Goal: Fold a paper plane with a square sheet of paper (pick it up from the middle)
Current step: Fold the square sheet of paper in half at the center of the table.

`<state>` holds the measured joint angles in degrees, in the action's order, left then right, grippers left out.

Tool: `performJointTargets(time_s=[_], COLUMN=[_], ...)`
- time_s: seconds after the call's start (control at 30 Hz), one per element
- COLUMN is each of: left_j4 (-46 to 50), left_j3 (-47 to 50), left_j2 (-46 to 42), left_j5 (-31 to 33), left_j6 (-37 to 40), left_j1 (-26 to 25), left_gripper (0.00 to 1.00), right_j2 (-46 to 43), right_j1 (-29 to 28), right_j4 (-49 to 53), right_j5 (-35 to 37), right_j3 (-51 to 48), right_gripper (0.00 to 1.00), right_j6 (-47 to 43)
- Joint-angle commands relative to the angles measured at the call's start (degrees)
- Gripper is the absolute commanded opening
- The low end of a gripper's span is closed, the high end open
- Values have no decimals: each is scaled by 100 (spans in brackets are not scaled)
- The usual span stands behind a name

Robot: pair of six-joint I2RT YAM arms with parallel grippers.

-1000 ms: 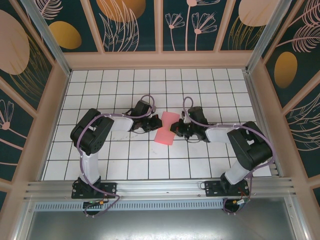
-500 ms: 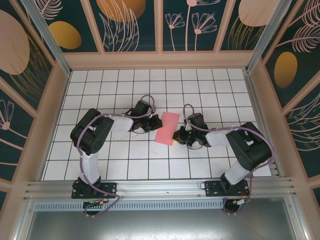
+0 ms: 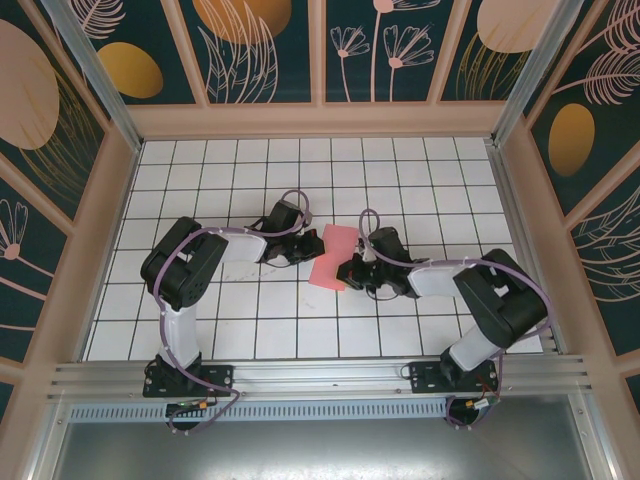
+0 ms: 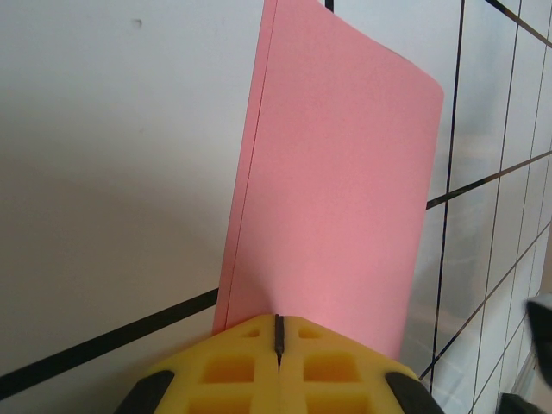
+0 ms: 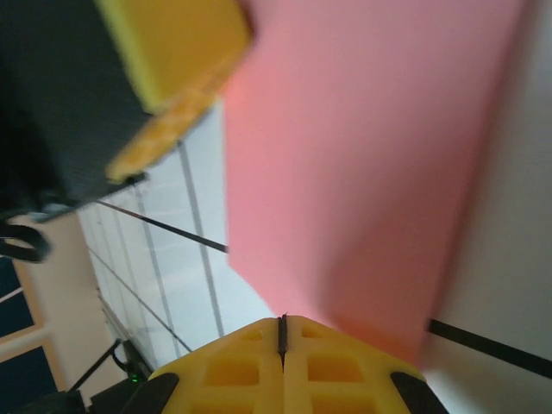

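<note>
Folded pink sheet lying flat between two closed grippers

The square sheet of paper [image 3: 332, 258], folded into a narrow double-layered strip, lies on the tiled table [image 3: 250, 320] at mid-workspace. The left gripper [image 3: 306, 248] sits at its left long edge, jaws pressed together, yellow fingers [image 4: 233, 366] meeting the paper's rim. The right gripper [image 3: 346, 271], likewise clenched, touches the sheet's near right corner. Whether either pinches the paper cannot be told.
</note>
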<state>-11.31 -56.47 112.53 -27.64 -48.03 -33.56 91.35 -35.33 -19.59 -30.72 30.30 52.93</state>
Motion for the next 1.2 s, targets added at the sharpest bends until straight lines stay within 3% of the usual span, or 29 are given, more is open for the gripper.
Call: performJointTargets(time_s=[0.0, 0.13, 0.27, 0.43, 0.6, 0.8, 1.17], left_j4=[551, 619, 621, 630, 643, 681, 615], left_j3=[110, 105, 118, 110, 103, 109, 107], left_j2=[85, 41, 30, 23, 22, 7, 5], left_j5=[129, 176, 172, 191, 183, 181, 136], left_j6=[53, 92, 74, 66, 60, 78, 50], left_j1=[-44, -38, -43, -37, -44, -45, -43], left_gripper=[0, 0, 0, 0, 0, 0, 0], right_j2=[253, 235, -206, -423, 101, 970, 1971], right_j1=[-56, -60, 3, 751, 1424, 1570, 1651], right_j4=[-103, -117, 655, 899, 544, 808, 1003], right_j5=[-58, -66, 167, 271, -268, -315, -152], right_j3=[-204, -318, 239, 810, 1347, 2092, 2331], right_gripper=[1, 1, 1, 1, 1, 1, 1], right_j6=[43, 102, -231, -555, -628, -875, -1047])
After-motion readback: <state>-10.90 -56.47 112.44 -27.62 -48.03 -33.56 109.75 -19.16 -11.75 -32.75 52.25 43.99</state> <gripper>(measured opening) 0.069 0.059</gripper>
